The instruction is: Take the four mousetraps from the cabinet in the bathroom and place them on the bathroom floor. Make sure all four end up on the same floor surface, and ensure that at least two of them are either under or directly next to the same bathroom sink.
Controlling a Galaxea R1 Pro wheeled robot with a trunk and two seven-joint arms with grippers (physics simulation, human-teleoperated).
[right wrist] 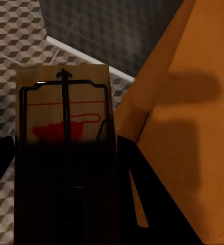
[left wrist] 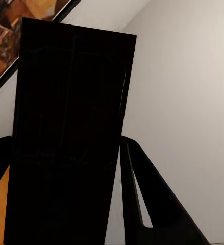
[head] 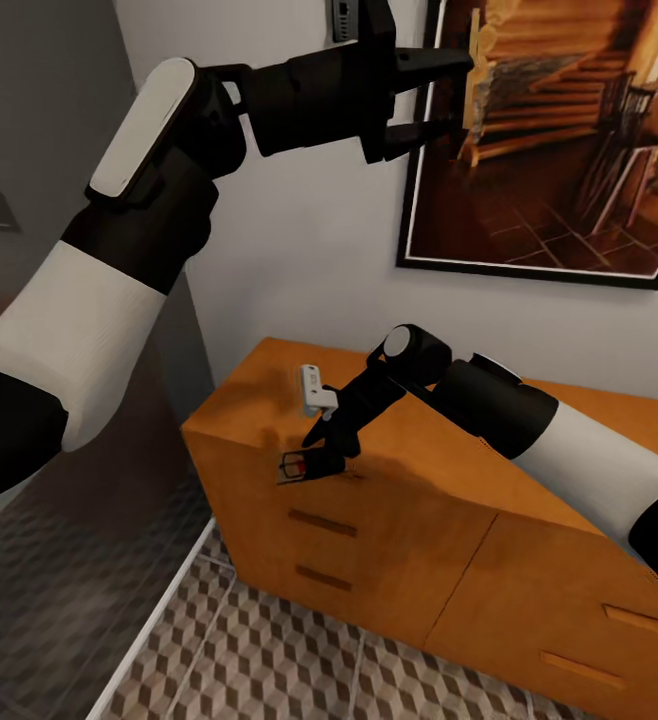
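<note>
My right gripper [head: 307, 464] is shut on a tan mousetrap [head: 302, 466] with a black wire bar and a red mark. It hangs just past the front left edge of the orange-brown cabinet [head: 419, 520], above the cube-patterned bathroom floor [head: 269, 650]. In the right wrist view the mousetrap [right wrist: 63, 127] lies flat between the fingers, with the cabinet [right wrist: 193, 127] on one side and the floor [right wrist: 9, 30] beyond. My left gripper [head: 439, 95] is raised high by the wall, shut on a dark flat slab [left wrist: 66, 132] that looks like another mousetrap in shadow. The sink is out of view.
A framed painting [head: 569, 150] hangs on the wall above the cabinet, close behind the left gripper. A white strip [head: 159, 620] divides the patterned tiles from a dark grey upright panel at the left. Closed drawer fronts [head: 324, 525] face the floor.
</note>
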